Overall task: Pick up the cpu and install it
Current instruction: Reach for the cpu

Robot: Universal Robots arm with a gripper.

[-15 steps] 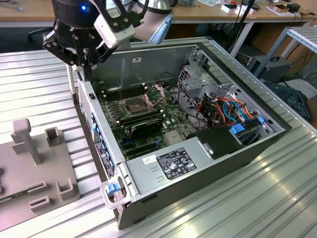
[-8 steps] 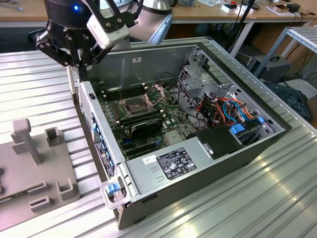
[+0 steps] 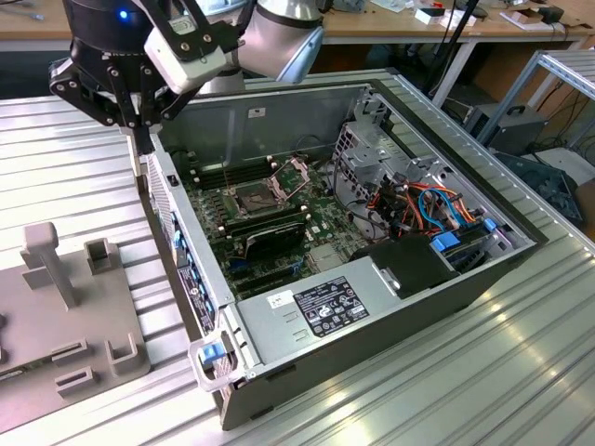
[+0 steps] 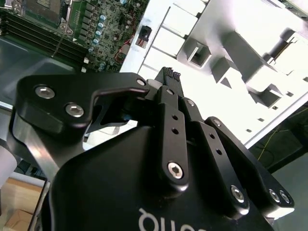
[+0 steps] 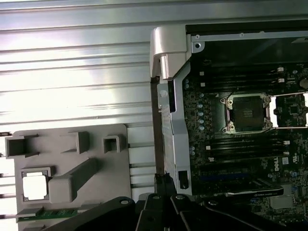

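**End effector (image 3: 143,144) closed and empty by the case (image 3: 270,116); cpu (image 5: 34,185) in tray (image 5: 91,144).**
End effector: mine, fingers pressed together with nothing between them. It hangs above the case's side wall, at 10 o'clock of the case on the exterior view's clock face. Cpu: silver square, flat in a square pocket of the grey tray, outside the case and well apart from my fingers (image 5: 162,180). Tray: on the ribbed table (image 3: 74,186), at 8 o'clock of the case in the exterior view, just beside its wall. A green memory stick (image 5: 48,212) lies in a slot near the cpu. Socket (image 3: 253,195): on the motherboard (image 3: 325,218) inside the case, frame swung open, at 11 o'clock of the power supply (image 3: 316,311).
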